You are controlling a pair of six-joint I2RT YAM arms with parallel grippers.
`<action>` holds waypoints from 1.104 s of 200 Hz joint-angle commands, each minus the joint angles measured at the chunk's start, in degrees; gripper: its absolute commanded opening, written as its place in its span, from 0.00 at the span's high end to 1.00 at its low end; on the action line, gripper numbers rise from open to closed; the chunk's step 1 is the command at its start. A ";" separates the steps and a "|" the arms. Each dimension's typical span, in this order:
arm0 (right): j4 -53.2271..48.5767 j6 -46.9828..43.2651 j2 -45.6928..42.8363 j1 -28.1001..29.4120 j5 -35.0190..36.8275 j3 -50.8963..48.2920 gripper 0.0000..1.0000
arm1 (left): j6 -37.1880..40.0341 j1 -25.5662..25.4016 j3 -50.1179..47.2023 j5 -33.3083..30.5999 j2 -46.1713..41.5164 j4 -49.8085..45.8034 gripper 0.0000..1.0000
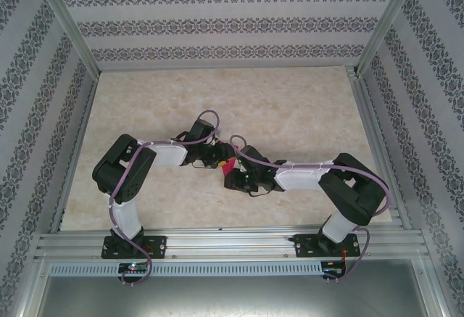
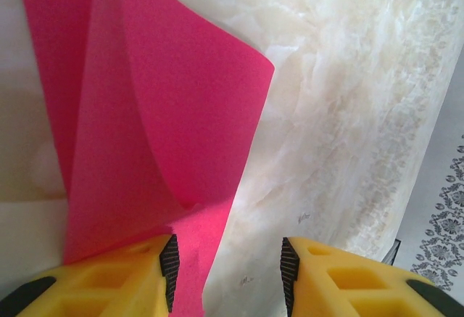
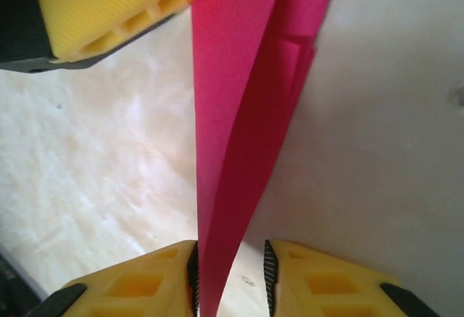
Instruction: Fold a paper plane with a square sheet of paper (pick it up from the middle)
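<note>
Paper (image 2: 159, 114), cut off in both wrist views and mostly hidden from above, runs between the right pincer's (image 3: 230, 252) narrowly parted jaws; left pincer (image 2: 228, 248) apart.

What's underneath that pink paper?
Pale marbled table shows around the paper; the patch directly beneath it is covered, so anything there can't be seen.

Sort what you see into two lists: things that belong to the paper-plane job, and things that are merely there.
Job: paper; left gripper; right gripper.
Merely there: table; walls; frame.
</note>
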 commanded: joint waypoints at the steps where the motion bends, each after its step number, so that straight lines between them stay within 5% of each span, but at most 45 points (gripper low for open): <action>1: -12.27 -5.18 -1.81 0.68 7.80 2.53 0.73 | -2.74 -0.68 -2.28 -1.78 -1.07 -1.03 0.55; 42: -18.80 -11.65 -4.55 0.59 11.26 3.81 0.75 | -6.28 -0.87 -4.63 -3.48 -2.02 1.91 0.55; 80: -16.28 -13.97 -8.33 0.57 7.19 2.60 0.68 | -7.88 -1.65 -5.51 -5.42 -2.86 3.22 0.55; 136: 6.11 -0.31 -16.38 -4.24 -0.95 -7.66 0.54 | -6.80 -1.76 -5.52 -5.21 -2.94 2.91 0.54; 221: 14.66 6.86 -2.68 -5.23 -5.23 -5.96 0.72 | -5.81 -1.84 -6.13 -4.63 -3.11 2.84 0.55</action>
